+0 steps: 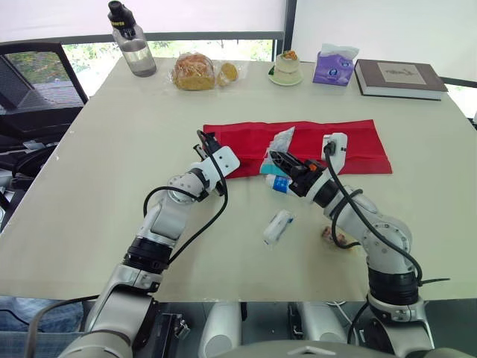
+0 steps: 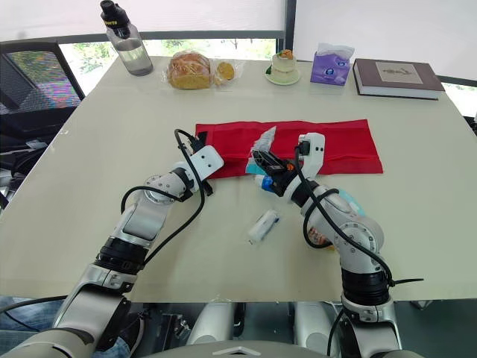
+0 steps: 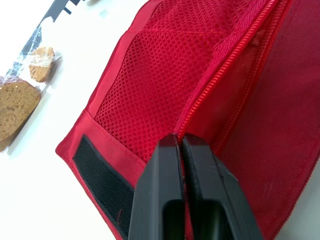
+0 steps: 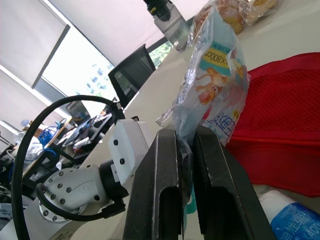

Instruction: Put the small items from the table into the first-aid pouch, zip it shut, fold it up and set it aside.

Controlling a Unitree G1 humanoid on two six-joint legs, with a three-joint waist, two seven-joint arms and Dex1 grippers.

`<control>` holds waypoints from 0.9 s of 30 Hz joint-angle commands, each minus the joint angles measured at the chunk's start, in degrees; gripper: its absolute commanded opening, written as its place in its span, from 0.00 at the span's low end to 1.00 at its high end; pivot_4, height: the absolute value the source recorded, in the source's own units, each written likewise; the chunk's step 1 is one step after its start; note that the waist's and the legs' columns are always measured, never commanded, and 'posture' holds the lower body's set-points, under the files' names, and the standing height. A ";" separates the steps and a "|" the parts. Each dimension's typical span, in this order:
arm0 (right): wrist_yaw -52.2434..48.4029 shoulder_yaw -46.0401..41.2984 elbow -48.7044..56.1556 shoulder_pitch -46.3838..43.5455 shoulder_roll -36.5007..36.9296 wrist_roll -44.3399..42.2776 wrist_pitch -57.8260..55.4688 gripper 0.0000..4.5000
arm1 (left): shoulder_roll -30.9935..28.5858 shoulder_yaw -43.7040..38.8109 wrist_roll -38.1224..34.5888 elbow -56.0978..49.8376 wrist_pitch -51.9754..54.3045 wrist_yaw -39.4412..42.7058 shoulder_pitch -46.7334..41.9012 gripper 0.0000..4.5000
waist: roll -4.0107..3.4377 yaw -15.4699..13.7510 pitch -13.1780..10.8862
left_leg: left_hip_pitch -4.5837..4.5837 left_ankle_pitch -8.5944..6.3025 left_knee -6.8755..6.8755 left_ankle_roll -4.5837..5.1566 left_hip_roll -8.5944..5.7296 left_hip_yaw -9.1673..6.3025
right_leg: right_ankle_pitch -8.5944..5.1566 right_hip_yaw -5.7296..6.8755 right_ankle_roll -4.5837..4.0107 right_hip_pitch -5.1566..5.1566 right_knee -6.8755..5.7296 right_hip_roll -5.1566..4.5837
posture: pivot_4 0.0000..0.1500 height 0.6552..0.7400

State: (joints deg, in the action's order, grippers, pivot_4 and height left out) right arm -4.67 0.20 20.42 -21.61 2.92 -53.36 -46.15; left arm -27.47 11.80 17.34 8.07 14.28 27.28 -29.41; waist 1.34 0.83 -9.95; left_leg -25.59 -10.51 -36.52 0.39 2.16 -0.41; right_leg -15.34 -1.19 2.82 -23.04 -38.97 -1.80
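Note:
A red first-aid pouch lies spread flat across the middle of the table. My left gripper is at its left end, shut on the pouch along the zipper edge beside the mesh pocket. My right gripper hovers at the pouch's front edge, shut on a clear plastic packet with blue and white print that stands up from the fingers. A small blue-labelled bottle lies just below that gripper. A white tube lies nearer me on the table. Another small item is partly hidden under my right forearm.
Along the far edge stand a water bottle, wrapped bread, a small cake on a plate, a purple tissue pack and a book. A black chair is off the table's left side.

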 commanded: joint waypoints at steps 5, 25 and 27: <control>-0.85 -0.56 0.11 -0.99 -1.44 -2.34 -0.83 0.00 | -0.14 -1.23 -1.10 -2.66 -3.94 -0.78 -0.93 0.01 | 0.00 -0.03 0.00 | 0.00 0.00 0.00 0.00 0.00 0.00 | 0.00 0.00 0.00 0.00 0.00 0.00 | 1.00 1.00; 0.14 -5.07 -15.36 -6.25 -6.49 -3.23 -3.34 0.00 | 7.60 -0.86 -7.89 -2.20 -3.21 4.33 -6.33 0.01 | 0.00 0.00 0.00 | -0.03 0.00 -0.01 0.00 -0.03 0.00 | 0.01 0.00 0.01 0.00 0.02 0.00 | 1.00 1.00; 0.65 -6.21 -17.31 -6.87 -7.83 -3.75 -3.32 0.00 | 7.18 -0.81 -8.31 -2.26 -3.43 5.32 -6.45 0.01 | 0.00 0.08 0.00 | -0.03 0.00 0.00 0.00 -0.02 0.00 | 0.01 0.00 0.01 -0.01 0.02 0.01 | 1.00 1.00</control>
State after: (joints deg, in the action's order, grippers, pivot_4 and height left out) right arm -3.91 -5.54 1.83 -27.38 -4.37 -55.76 -49.70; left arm -20.16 11.75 9.96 7.41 11.53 32.42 -34.76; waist 1.34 0.92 -9.96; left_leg -25.62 -10.51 -36.51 0.38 2.14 -0.42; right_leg -15.33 -1.18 2.84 -23.06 -38.95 -1.78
